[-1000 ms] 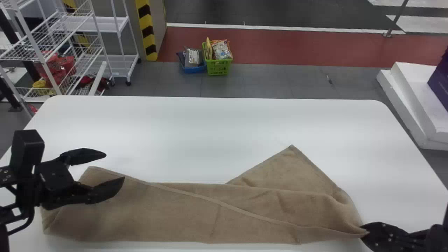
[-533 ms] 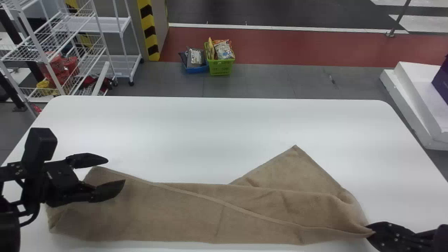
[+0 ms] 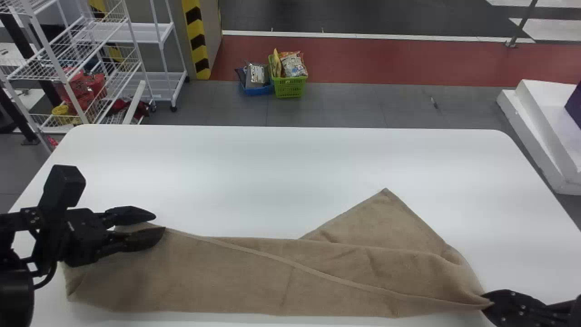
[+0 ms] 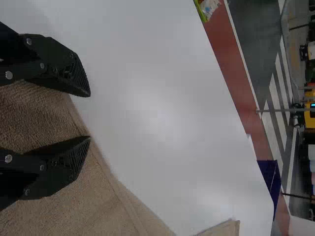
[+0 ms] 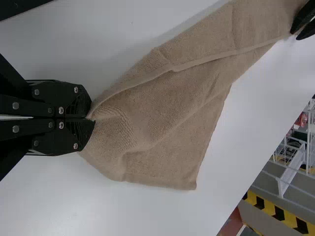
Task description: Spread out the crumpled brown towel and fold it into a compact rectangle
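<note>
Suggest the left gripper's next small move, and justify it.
Probably, close the left gripper on the towel edge: its fingers stand apart over that edge, and the right gripper pinches the other end, so a second hold could help straighten the cloth.

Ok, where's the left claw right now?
In the head view, the left claw is on the left side, fingers parted, at the far left corner of the brown towel, near the left edge of the white table.
</note>
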